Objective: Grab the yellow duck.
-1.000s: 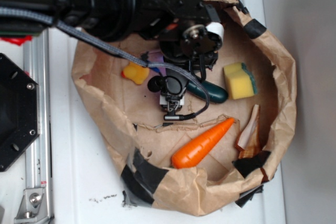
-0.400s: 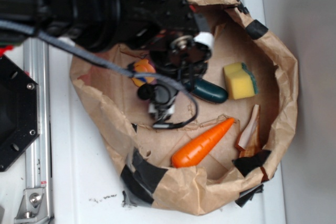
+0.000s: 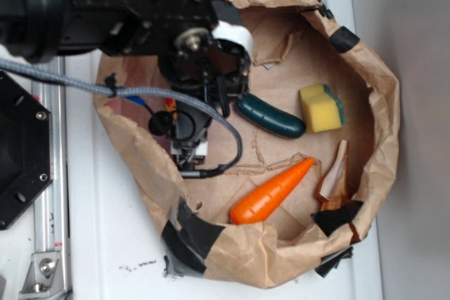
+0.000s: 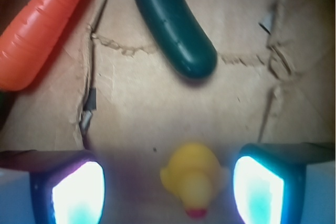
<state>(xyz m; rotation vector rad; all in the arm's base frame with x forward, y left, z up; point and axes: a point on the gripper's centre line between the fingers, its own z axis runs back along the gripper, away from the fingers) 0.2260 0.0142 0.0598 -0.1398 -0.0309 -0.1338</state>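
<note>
- Exterior view: the arm and its gripper cover the upper left of the paper bag; the yellow duck is hidden beneath them here, so this view cannot confirm alignment.
- The grey cable loops across the bag's left side — it may drag on the crumpled rim if the arm drops further, tugging the paper and whatever rests on it.
- The cucumber, sponge and carrot lie to the right and lower centre, apart from the gripper.
- Wrist view: the yellow duck sits at bottom centre between the two fingers, beak toward the lower edge; the gripper is wide open and holds nothing.
- The duck lies nearer the right finger than the left — an uneven closure could push it sideways or spin it.
- Its rounded, probably slick body may squirt out if the pads close too high on it.
- The cucumber and carrot at the top of frame look well clear.
</note>
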